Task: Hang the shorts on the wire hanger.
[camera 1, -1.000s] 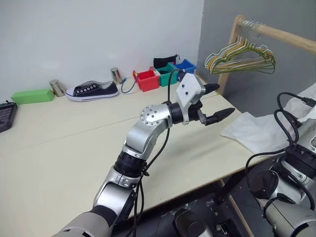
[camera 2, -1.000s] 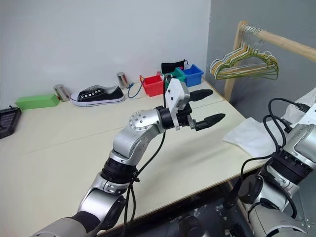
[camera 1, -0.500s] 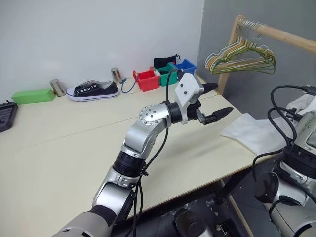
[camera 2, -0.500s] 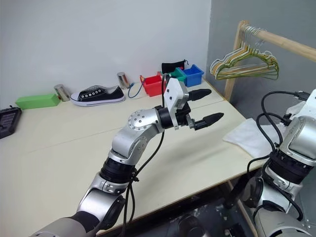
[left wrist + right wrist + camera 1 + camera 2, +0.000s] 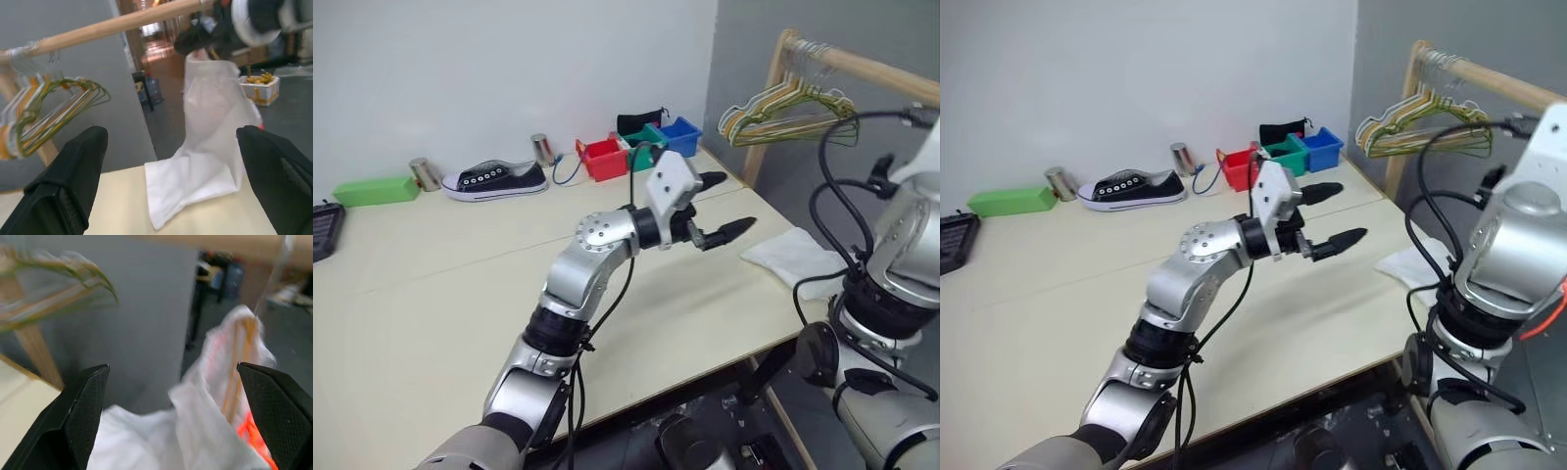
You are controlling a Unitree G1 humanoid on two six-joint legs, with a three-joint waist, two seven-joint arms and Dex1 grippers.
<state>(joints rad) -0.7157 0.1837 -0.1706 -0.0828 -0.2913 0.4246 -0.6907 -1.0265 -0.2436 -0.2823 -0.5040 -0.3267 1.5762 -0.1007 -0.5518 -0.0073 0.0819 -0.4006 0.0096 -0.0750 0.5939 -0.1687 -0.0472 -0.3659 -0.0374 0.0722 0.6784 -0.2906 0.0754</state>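
Left gripper (image 5: pixel 715 207): two black fingers spread wide, nothing between them, held above the table (image 5: pixel 431 284) and pointing toward 3 o'clock in the left eye view.

Right gripper (image 5: pixel 171 421): fingers wide apart in its own wrist view, nothing clamped between them. The arm stands raised at the 3 o'clock edge of the eye views, cables looped over it.

Shorts (image 5: pixel 210 127): white fabric. In the left wrist view they hang in a long fall from up near the rail, and the lower end lies folded on the table corner. In the left eye view the folded part (image 5: pixel 791 257) lies at 3 o'clock of the left gripper, near it but apart. In the right wrist view the fabric sits just ahead of the fingers, with an orange-pink mark on it.

Wire hanger (image 5: pixel 239 362): thin pale-yellow wire showing against the white fabric in the right wrist view; how far it runs inside cannot be told.

Wooden rail (image 5: pixel 862 67): at 1 o'clock, carrying a bunch of hangers (image 5: pixel 788 113) in green, yellow and white.

Far edge of table, 11 to 12 o'clock: green block (image 5: pixel 370 189), two metal cans (image 5: pixel 425 173), black sneaker (image 5: pixel 497 180), red, green and blue bins (image 5: pixel 641 145).
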